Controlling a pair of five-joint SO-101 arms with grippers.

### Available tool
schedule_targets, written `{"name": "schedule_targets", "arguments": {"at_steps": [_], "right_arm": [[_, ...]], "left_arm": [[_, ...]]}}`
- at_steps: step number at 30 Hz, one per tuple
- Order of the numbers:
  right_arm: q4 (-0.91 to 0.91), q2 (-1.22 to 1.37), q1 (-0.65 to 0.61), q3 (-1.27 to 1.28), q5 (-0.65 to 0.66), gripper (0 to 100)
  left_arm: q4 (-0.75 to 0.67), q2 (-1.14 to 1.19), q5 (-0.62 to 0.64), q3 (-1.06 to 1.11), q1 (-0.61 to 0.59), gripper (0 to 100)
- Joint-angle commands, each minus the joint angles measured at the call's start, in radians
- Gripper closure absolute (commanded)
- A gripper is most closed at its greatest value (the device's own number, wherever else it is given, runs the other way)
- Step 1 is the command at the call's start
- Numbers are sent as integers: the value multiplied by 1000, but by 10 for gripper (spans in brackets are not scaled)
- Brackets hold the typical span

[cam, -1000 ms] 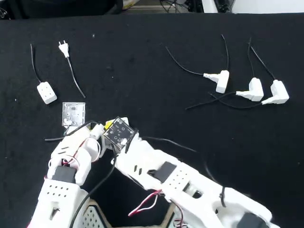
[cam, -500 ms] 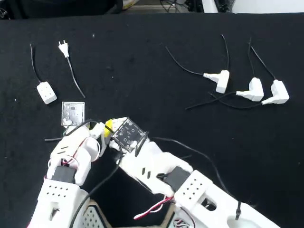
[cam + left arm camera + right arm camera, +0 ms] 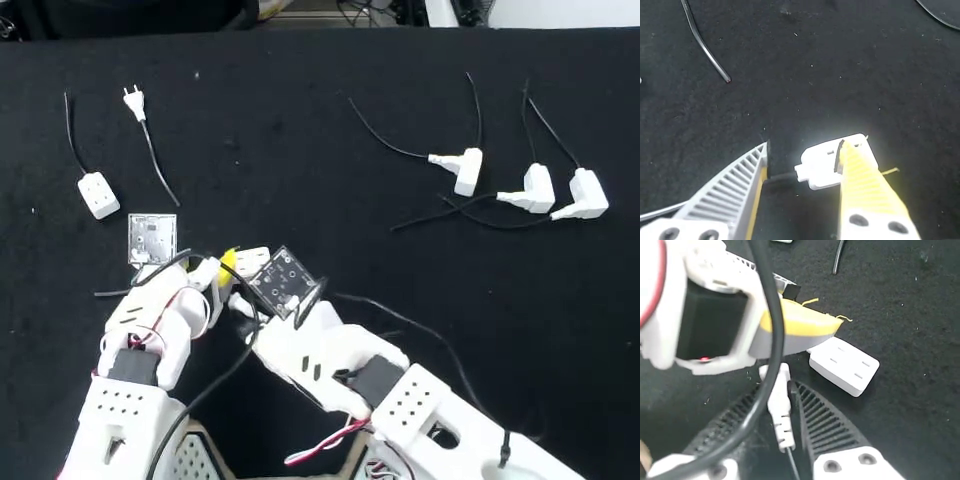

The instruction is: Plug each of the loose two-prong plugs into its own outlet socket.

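1. The right gripper [image 3: 782,390] is pinched on a white two-prong plug [image 3: 780,412]. Its ribbed fingers press either flank of the plug, and the thin lead trails back between them. The plug sits just beside the outlet socket [image 3: 844,365], apart from it.
2. The left gripper [image 3: 804,147] stands part open with its yellow finger over that outlet socket. The white body lies under the yellow finger [image 3: 860,185] and shows past its outer side, with a gap to the other finger.
3. The step in hand looks like mating this plug with the outlet socket.
   - The left gripper would likely need to close on the socket body first, so it cannot skid on the black table [image 3: 300,120].
   - The right arm should then square the prongs to the paired slots on the socket's face.
   - The push should follow the direction the slots open, not come in at a slant.
   - A black cable crosses the plug's front end in the right wrist view, so prong alignment cannot be told.
4. Outward from the outlet socket, a square plate [image 3: 153,238] is mounted on the left wrist.
   - A small socket block [image 3: 98,194] and a flat plug [image 3: 133,98] lie beyond that plate.
   - Three plugs already mated with sockets lie well apart on the opposite side.
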Motion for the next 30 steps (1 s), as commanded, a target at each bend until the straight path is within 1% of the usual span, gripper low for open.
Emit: {"name": "schedule_targets", "arguments": {"at_steps": [1,4,7,17,19,22,30], "right_arm": [[-31,-91,78,-16,-9,988],[2,-134,87,-10,28,988],[29,-159,86,-8,28,988],[21,-174,89,10,26,988],[15,-174,89,10,20,988],[-14,-174,91,10,-25,988],[-14,-174,91,10,-31,988]], "left_arm": [[2,12,-12,15,18,762],[2,12,-12,15,19,762],[2,12,-12,15,21,762],[2,12,-12,15,21,762],[2,14,-12,15,22,762],[0,14,-12,30,24,762],[2,14,-12,36,25,763]]}}
